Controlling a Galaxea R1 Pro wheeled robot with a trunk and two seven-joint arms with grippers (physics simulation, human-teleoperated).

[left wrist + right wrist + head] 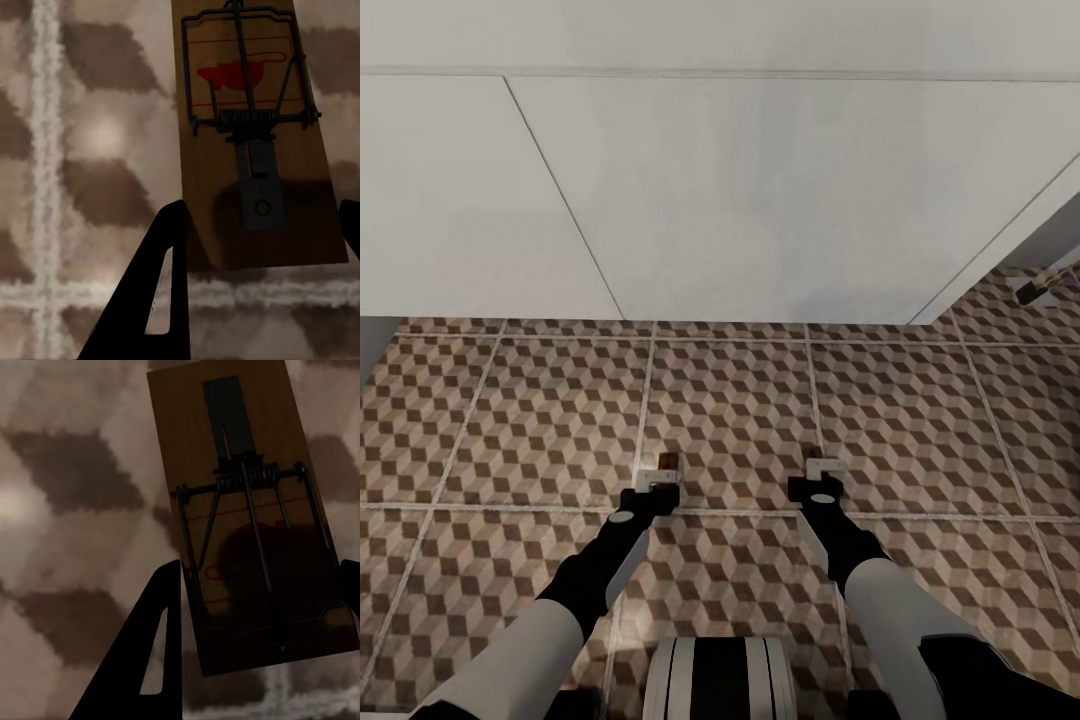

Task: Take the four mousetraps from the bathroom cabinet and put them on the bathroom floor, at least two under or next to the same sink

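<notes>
Below, flat wooden mousetraps (255, 142) held over cube-patterned floor (740, 400)

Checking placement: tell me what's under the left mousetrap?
Patterned floor tile with a pale grout line lies under the mousetrap. The tile beneath the board itself is covered.

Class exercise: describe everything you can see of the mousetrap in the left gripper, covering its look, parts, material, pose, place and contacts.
The mousetrap is a flat rectangular board that looks like brown wood, printed with a red mouse shape inside thin red lines. Dark wire forms a bar frame and coiled spring across it, with a grey metal plate below. It sits between the fingers of the left gripper, over the cube-patterned bathroom floor. Whether it touches the tiles cannot be told.
</notes>
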